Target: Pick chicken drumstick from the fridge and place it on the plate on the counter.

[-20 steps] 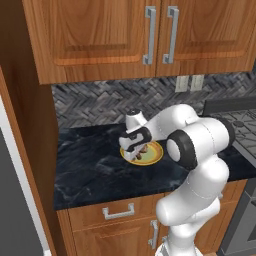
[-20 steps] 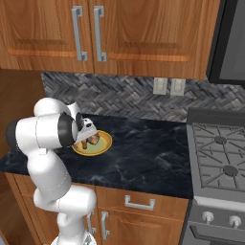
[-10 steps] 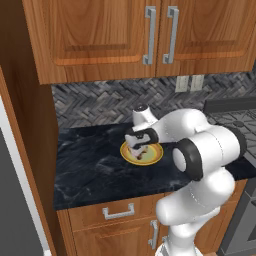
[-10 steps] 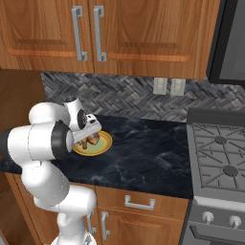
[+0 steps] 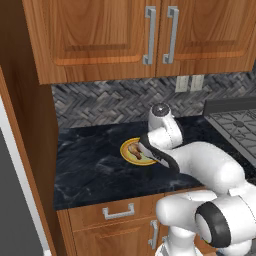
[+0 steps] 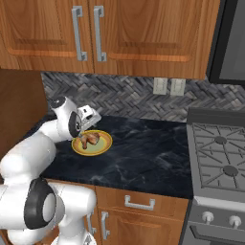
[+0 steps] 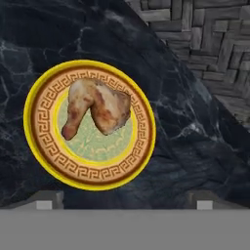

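Black counter (image 7: 195, 127): carries the plate, near the backsplash.
gripper (image 7: 124, 200): fingertips spread wide, holding nothing, above the plate's near edge.
plate (image 7: 141, 146): yellow rim, flat on counter.
chicken drumstick (image 7: 97, 110): lying on the plate centre, free of the fingers.
step: retreat; lift straight up, fingers kept apart, avoid nudging the rim.
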Robot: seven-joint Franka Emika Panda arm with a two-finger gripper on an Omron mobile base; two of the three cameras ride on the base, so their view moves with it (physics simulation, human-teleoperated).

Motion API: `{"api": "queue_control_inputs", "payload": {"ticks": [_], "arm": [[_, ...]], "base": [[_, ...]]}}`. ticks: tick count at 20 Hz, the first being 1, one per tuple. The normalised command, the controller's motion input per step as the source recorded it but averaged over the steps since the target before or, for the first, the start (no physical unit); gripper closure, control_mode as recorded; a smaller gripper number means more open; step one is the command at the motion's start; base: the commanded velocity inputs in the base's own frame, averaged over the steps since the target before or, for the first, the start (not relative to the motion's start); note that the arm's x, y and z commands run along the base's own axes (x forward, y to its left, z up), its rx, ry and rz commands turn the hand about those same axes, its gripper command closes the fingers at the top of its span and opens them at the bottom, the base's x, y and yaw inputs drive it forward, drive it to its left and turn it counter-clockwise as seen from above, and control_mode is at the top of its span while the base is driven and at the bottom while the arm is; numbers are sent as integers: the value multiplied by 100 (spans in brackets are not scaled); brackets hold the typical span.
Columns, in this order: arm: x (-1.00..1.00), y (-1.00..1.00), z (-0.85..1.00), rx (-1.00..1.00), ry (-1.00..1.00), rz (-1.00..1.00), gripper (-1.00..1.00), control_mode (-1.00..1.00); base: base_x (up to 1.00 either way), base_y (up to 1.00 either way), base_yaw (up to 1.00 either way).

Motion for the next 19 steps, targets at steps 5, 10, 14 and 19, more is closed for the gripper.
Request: {"api": "queue_control_inputs", "payload": {"ticks": [5,10,14,19], "arm": [[-84,-9,74,0,-48,0,-100,-100],[-99,-8,77,3,-34,0,-100,-100],[-100,0,73,6,-23,0,-100,-100],[-100,0,66,7,-21,0,-100,-100]], "base": [[0,0,0],[0,0,0],[0,0,0],[0,0,0]]}}
